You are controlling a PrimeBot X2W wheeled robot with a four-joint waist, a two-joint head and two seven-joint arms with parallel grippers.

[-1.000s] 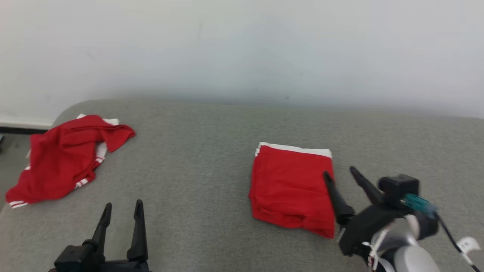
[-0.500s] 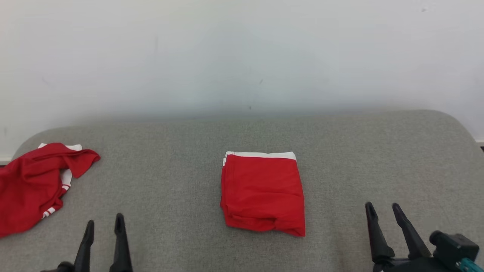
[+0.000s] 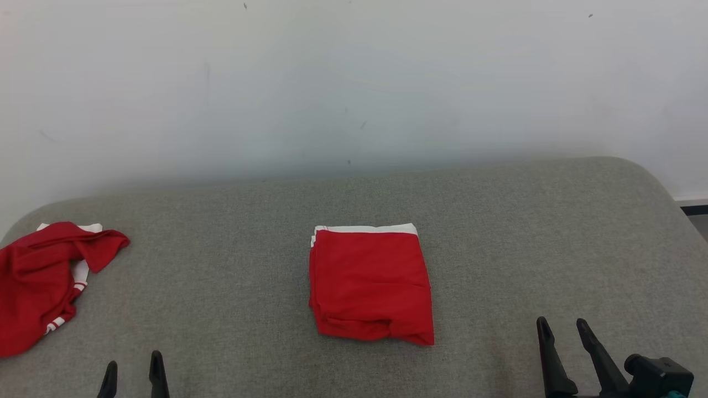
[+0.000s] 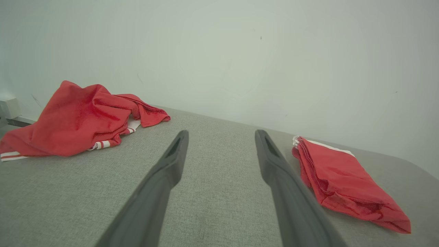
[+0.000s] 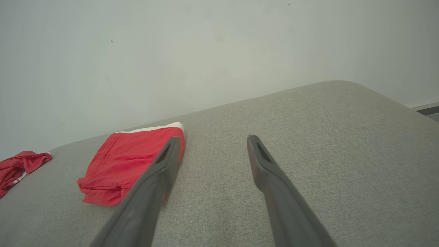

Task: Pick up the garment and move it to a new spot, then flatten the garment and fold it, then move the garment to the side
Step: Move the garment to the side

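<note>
Here's the folded garment (image 3: 369, 287), a tidy red rectangle with its white band on the far edge, lying flat in the middle of the grey padded surface (image 3: 232, 260), and nothing is touching it. That reads as folding done; only the shift to the side could be left. Well off to its left sits a crumpled garment (image 3: 41, 279), red with white stripes, bunched near the pad's edge, probably waiting its turn. The left gripper (image 3: 134, 360) sits low, on the robot's side of the folded garment and to its left, fingers spread and empty, pointing at the wall. The right gripper (image 3: 561, 321) mirrors it to the garment's right, fingers parted, nothing between them.
</note>
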